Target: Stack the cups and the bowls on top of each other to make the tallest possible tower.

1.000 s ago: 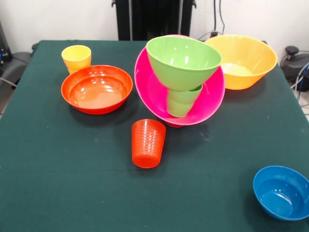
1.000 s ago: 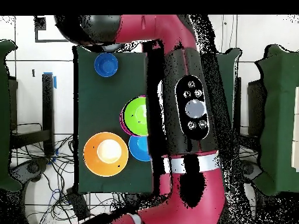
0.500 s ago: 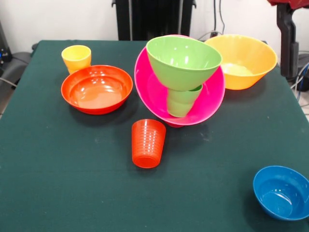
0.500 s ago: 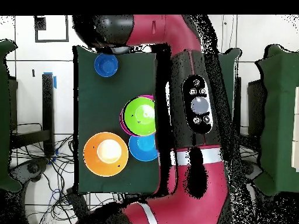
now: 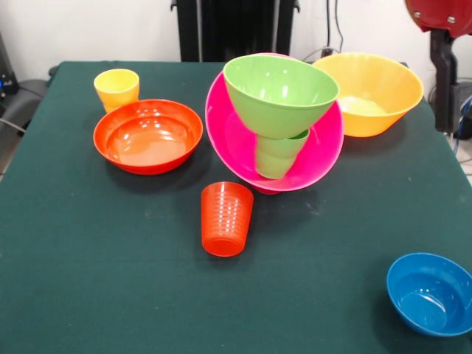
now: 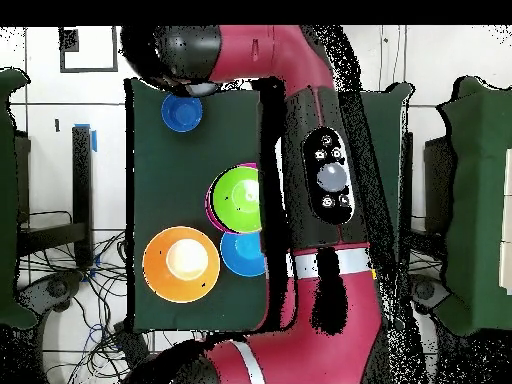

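The tower is a large pink bowl tilted toward the camera. Inside it a light green cup carries a lime green bowl. On the cloth stand a ribbed orange-red cup, a yellow cup, a shallow red-orange bowl, a yellow-orange bowl and a blue bowl. The overhead view shows the lime bowl and another blue bowl half under my arm. A black piece hangs from a red joint at the top right; I cannot make out the gripper's state.
My red arm covers the right side of the green table in the overhead view and bends left over its top edge. Cables and a dark stand lie beyond the table's far edge in the front view.
The arm has come into the front view at the top right and shifted slightly right and down. No cup or bowl has moved.
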{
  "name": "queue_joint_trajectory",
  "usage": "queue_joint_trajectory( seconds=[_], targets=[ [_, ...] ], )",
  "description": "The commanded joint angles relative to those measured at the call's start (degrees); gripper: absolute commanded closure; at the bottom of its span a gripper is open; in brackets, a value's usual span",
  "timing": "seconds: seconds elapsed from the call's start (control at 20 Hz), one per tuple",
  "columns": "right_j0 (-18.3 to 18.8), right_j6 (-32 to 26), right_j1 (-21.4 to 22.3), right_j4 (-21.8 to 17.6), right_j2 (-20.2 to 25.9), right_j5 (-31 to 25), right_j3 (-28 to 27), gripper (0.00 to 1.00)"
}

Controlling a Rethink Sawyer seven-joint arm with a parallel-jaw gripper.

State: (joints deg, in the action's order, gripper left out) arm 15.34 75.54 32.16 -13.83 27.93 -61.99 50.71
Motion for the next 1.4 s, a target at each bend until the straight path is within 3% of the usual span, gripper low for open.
queue_joint_trajectory(
  seconds=[0.05,0.75,1.0,1.4],
  targets=[
    [-2.27,0.41,-2.17,-3.56,-2.02,-5.42,0.03,0.0],
    [-0.11,-0.78,-2.06,-0.15,-0.46,-4.07,4.69,0.0],
    [-0.52,2.48,-0.38,-0.68,-2.25,-2.13,7.31,0.0],
    [1.16,6.68,4.86,1.11,-4.38,0.54,16.86,0.0]
  ],
)
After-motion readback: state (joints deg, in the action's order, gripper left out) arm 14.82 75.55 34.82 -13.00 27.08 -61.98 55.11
